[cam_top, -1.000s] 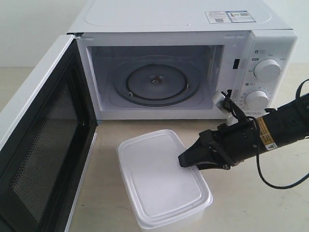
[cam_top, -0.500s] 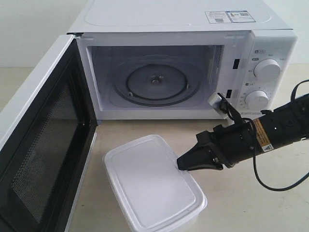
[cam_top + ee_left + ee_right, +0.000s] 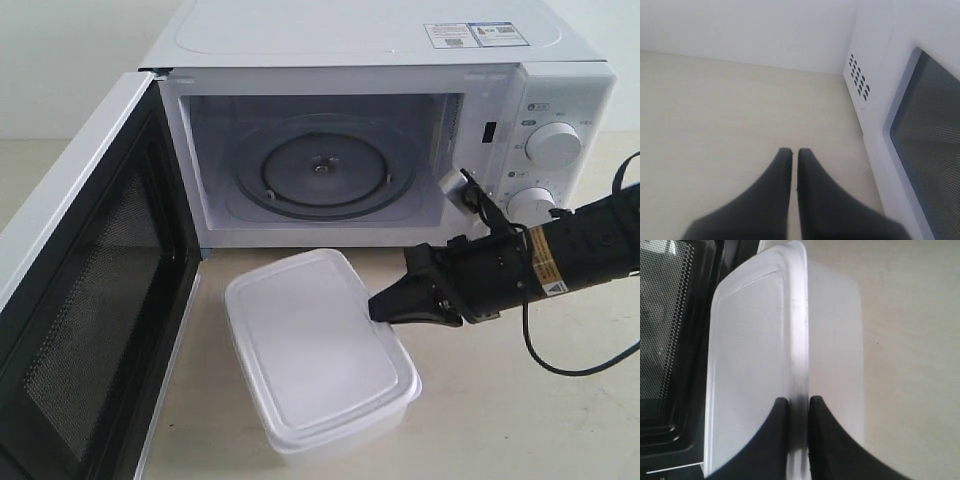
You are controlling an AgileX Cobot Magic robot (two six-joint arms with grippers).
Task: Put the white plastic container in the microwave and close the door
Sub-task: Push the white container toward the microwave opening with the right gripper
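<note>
Microwave (image 3: 400,40): stands at the far edge of the tabletop (image 3: 520,400), with only the glass turntable (image 3: 320,170) in its cavity. Door (image 3: 90,290): swung wide open toward the left edge. White plastic container (image 3: 310,350): just in front of the cavity mouth, its long axis running from the near edge toward the oven, slightly skewed. Right claw (image 3: 797,401): reaches in from the right edge and pinches the container's long right-hand rim, a finger on either side of the lip. The container lies to this claw's left, and the cavity lies beyond its far short end. Left claw (image 3: 791,151): closed on nothing, outside the door and well apart. Your right arm is the nearer one.
</note>
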